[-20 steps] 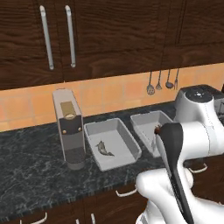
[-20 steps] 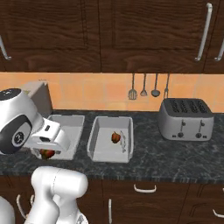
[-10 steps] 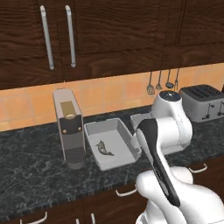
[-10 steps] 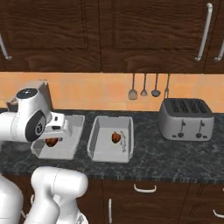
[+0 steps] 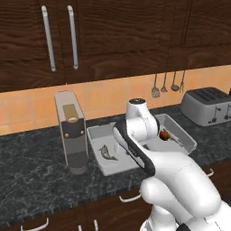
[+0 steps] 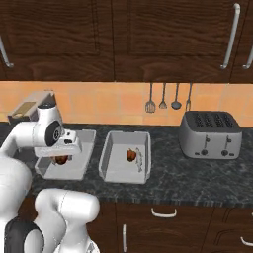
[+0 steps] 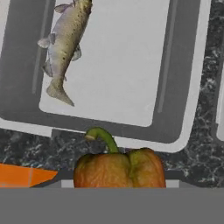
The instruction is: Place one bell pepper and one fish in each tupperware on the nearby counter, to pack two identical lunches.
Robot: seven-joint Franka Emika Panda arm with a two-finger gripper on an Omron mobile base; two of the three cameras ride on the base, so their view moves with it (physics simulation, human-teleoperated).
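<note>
Closest in, the gripper (image 6: 61,159) hangs over the left tupperware (image 6: 81,168), its jaws partly apart and closed on an orange-brown bell pepper (image 7: 119,169); in the hand view the pepper sits right at the fingers with its green stem (image 7: 101,136) curling upward. From the right base view the bell pepper shows as a dark reddish lump under the hand, above the tray's near half.

Below it, the left tupperware's floor is mostly bare pale grey. A fish (image 7: 64,46) lies along one side of that floor, close to the sloped wall, leaving the middle and the other side open. In the left base view the same fish (image 5: 107,153) lies in this tray.

Just beside it, with a narrow strip of the counter (image 6: 197,180) between their rims, stands the right tupperware (image 6: 109,170), holding a red bell pepper (image 6: 131,155) near its centre.

To the right the stone runs clear up to a silver toaster (image 6: 211,133). A tall coffee machine (image 5: 71,131) stands just left of the trays. Utensils (image 6: 163,97) hang on the back wall.
</note>
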